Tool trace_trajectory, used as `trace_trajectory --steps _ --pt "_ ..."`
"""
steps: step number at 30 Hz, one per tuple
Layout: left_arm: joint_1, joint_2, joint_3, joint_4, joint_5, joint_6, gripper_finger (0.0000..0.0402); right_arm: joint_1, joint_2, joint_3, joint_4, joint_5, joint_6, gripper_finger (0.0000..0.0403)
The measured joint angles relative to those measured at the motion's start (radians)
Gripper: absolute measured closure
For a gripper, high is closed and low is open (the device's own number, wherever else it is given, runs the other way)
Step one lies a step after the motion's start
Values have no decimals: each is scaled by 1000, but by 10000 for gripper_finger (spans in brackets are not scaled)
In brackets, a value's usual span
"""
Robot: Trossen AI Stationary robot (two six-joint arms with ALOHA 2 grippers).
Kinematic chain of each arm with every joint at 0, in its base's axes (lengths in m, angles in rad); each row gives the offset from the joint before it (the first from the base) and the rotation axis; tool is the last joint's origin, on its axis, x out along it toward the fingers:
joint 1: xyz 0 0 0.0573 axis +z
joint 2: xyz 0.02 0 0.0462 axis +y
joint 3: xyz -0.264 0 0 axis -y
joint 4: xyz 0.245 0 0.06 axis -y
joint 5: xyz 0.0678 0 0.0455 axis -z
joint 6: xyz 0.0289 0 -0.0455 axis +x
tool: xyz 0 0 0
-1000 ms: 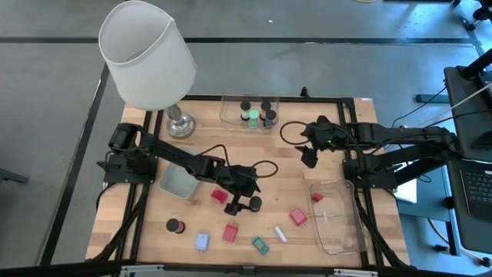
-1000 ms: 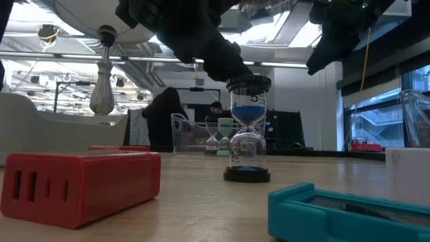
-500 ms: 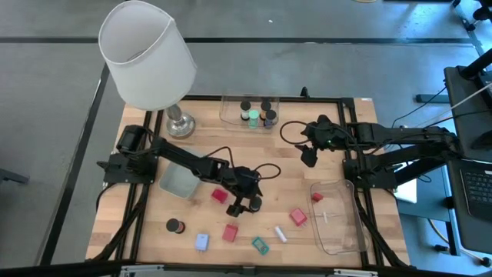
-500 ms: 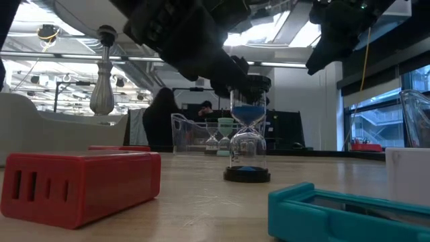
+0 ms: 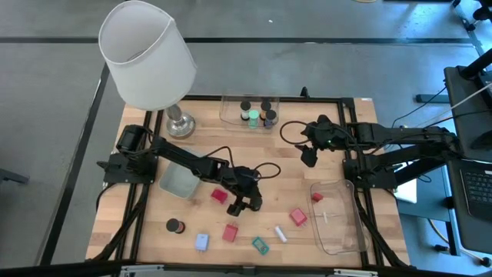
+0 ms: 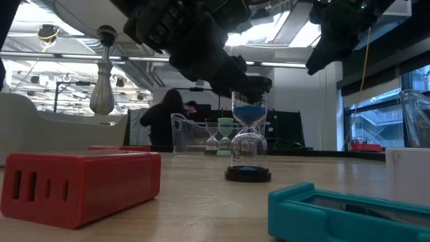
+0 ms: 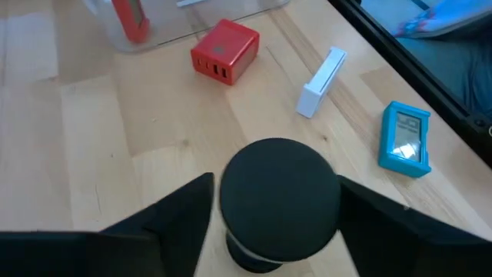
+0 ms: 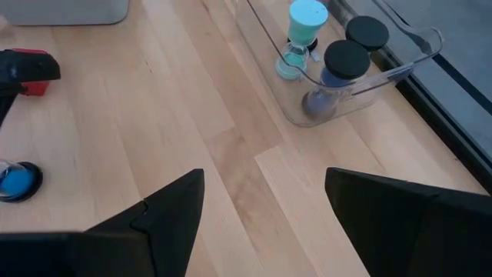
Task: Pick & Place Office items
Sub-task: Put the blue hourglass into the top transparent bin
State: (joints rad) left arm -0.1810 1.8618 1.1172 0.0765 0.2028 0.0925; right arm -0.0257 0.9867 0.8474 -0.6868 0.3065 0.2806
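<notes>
Wooden table (image 5: 192, 223) under a white-shaded lamp (image 5: 147, 54). Left gripper (image 5: 244, 201) low at centre, fingers either side of a blue-sand hourglass (image 6: 248, 138); grip impossible to confirm. Right gripper (image 5: 309, 156) hovering open, empty. Nearby: red block (image 5: 220, 195), white stick (image 5: 280, 234), teal timer (image 5: 260, 245).
</notes>
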Motion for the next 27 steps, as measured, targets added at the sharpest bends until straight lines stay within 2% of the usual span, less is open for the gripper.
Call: trace_trajectory --steps 3,8,10,13,17,23,25,27 --pt "0 0 0 0 0 -1 194 0 0 0 0 0 0 129" --pt "-1 -5 0 -1 -30 -9 194 0 0 0 0 0 0 129" --pt "-1 -21 0 -16 -81 -29 194 0 0 0 0 0 0 129" --pt "0 -73 0 -60 -210 -59 194 0 0 0 0 0 -1 129" --pt "-1 -166 0 -86 -459 -121 194 0 0 0 0 0 -20 129" --pt "4 -254 0 -77 -1045 -259 194 1 0 0 7 20 -49 129" --pt "15 -252 0 -88 -1207 -333 194 2 0 0 6 39 -57 129" --pt "29 -243 0 -87 -1317 -400 194 2 0 0 6 50 -60 129"
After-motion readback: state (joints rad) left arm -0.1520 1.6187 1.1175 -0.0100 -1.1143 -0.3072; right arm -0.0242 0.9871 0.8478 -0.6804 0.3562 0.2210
